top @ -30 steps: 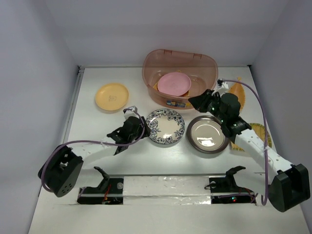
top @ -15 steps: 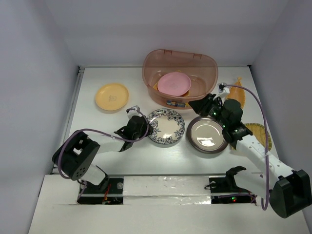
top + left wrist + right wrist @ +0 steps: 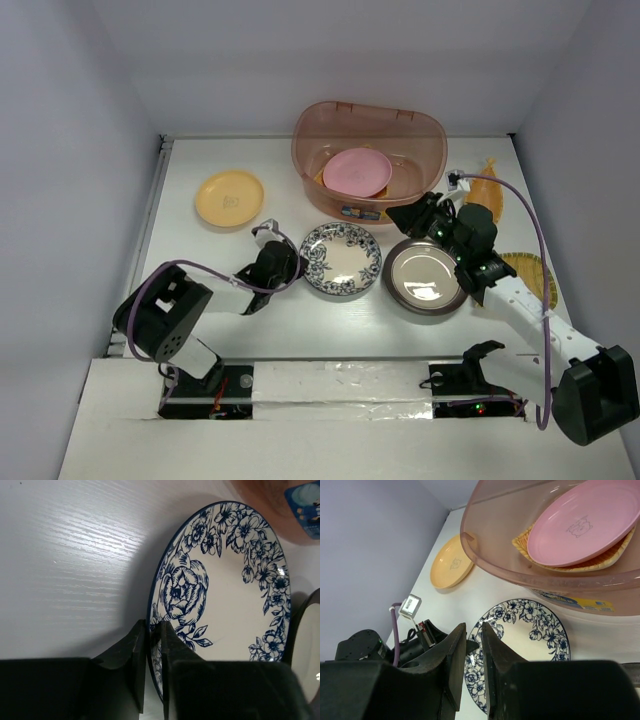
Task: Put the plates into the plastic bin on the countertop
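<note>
Two fingers (image 3: 127,655) astride floral plate (image 3: 225,590) rim

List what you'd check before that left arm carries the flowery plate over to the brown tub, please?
1. Grip: ok. The left pincer has the flowery plate by its rim, one finger on each side.
2. Grip firmness: cannot tell.
3. Room in the tub: ok. Only a pink plate on a woven one lies inside, with open space above.
4. Path: not ok, probably. The right pincer hovers empty at the tub's front right, close to the likely route.
5. Neighbour: cannot tell. The metal plate lies close beside the flowery one; contact is unclear.
</note>
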You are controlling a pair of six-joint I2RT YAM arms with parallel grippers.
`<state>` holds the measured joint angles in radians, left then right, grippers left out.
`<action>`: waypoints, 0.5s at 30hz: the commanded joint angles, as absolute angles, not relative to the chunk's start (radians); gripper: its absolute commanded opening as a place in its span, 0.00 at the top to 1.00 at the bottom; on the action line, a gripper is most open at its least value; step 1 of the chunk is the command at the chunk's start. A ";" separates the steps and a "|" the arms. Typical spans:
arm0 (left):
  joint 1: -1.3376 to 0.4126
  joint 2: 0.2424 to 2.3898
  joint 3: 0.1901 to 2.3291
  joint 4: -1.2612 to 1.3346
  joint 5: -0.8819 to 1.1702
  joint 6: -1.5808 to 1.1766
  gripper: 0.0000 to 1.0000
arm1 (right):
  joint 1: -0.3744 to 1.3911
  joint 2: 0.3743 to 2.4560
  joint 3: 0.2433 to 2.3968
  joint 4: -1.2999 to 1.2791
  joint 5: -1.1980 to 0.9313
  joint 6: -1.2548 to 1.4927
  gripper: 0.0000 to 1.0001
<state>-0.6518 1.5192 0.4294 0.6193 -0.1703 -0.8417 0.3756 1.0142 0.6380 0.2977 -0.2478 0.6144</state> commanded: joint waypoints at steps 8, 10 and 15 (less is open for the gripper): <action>-0.641 1.228 0.305 0.471 -0.267 -0.867 1.00 | 0.385 0.962 0.627 0.344 -0.244 0.607 0.75; -0.641 1.114 0.291 0.439 -0.282 -0.873 1.00 | 0.385 0.956 0.626 0.344 -0.244 0.609 0.75; -0.620 0.950 0.298 0.324 -0.282 -0.874 1.00 | 0.385 0.951 0.626 0.341 -0.238 0.609 0.75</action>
<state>-0.6365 1.0233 0.2939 0.3733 -0.2462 -0.8783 0.3756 0.9691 0.6376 0.2974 -0.2459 0.6144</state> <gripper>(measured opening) 0.055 0.252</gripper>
